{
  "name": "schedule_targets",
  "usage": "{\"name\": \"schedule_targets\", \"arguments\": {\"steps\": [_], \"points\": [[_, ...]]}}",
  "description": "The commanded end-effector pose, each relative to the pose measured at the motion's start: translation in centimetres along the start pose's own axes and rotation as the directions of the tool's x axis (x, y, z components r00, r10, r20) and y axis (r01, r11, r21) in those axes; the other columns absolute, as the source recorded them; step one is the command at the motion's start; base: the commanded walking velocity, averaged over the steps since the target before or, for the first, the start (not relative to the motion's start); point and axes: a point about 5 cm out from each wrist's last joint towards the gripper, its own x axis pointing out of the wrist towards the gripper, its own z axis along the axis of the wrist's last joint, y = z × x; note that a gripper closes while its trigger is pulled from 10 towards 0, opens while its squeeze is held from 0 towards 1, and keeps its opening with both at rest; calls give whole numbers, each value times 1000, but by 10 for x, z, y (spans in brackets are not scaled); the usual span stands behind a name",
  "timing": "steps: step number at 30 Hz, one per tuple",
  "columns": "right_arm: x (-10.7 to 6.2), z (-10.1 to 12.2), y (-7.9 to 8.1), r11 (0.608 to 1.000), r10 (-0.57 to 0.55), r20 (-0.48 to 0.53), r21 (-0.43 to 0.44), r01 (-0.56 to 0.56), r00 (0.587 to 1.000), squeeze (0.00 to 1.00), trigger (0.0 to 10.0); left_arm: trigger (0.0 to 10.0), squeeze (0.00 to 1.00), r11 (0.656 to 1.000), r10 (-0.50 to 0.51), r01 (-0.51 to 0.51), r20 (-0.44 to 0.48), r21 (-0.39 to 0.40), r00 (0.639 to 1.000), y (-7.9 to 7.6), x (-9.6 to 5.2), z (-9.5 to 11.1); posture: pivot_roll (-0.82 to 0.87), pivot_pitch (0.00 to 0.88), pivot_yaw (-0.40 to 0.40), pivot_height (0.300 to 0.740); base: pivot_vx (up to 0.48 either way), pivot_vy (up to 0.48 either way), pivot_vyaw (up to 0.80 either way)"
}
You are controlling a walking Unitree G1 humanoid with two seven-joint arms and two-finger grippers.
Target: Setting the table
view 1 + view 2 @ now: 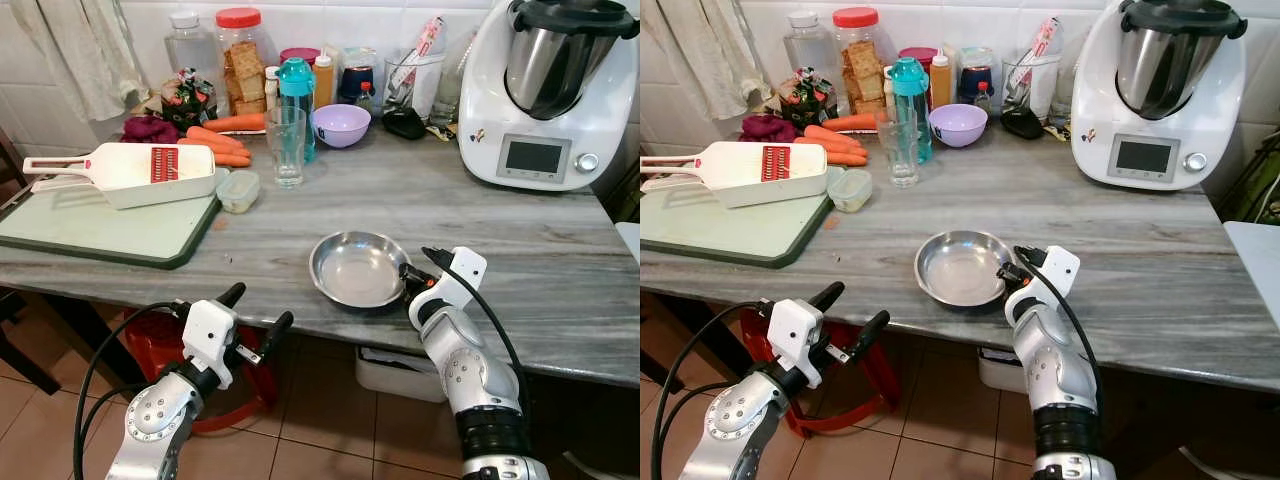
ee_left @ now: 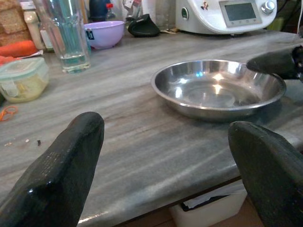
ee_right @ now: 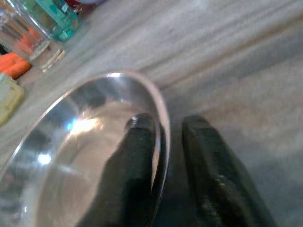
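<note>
A shallow steel bowl (image 1: 356, 268) sits flat near the front edge of the grey marble counter (image 1: 480, 220). My right gripper (image 1: 408, 276) is at the bowl's right rim. In the right wrist view one black finger (image 3: 137, 151) lies inside the rim and the other finger (image 3: 208, 165) outside, still slightly open around the rim (image 3: 158, 101). My left gripper (image 1: 258, 308) hangs open just above the counter's front edge, left of the bowl. Its wrist view looks across the counter at the bowl (image 2: 218, 87), with nothing between its fingers (image 2: 61, 165).
A glass (image 1: 286, 145), a teal bottle (image 1: 296, 95), a purple bowl (image 1: 341, 124) and jars stand at the back. A white food processor (image 1: 545, 95) is at the back right. A green cutting board (image 1: 100, 230) with a white slicer (image 1: 120, 172) lies left, beside carrots (image 1: 215, 140) and a small container (image 1: 238, 190).
</note>
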Motion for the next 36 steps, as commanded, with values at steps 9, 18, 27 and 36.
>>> {"name": "schedule_targets", "arguments": {"steps": [9, 18, 27, 36], "points": [[1, 12, 4, 999, 37, 74, -34, -34, 997, 1000, 10000, 10000, 0, 1000, -12, 12, 6, 18, 1000, -2, 1, 3, 52, 0, 11, 740, 0, 0, 0], [-21, 44, 10, 951, 129, 323, -309, -24, 938, 1000, 10000, 10000, 0, 1000, -11, 11, 10, 18, 1000, -3, 0, 5, 46, 0, 14, 740, 0, 0, 0], [-44, 36, 3, 914, 172, 366, -405, -10, 915, 1000, 10000, 10000, 0, 1000, -22, 22, 12, 19, 1000, -4, 1, 6, 39, 0, 19, 740, 0, 0, 0], [-68, 27, -14, 862, 156, 376, -503, 60, 913, 1000, 10000, 10000, 0, 1000, -16, 16, 13, 0, 1000, -6, 1, 6, 30, 0, 26, 740, 0, 0, 0]]}}
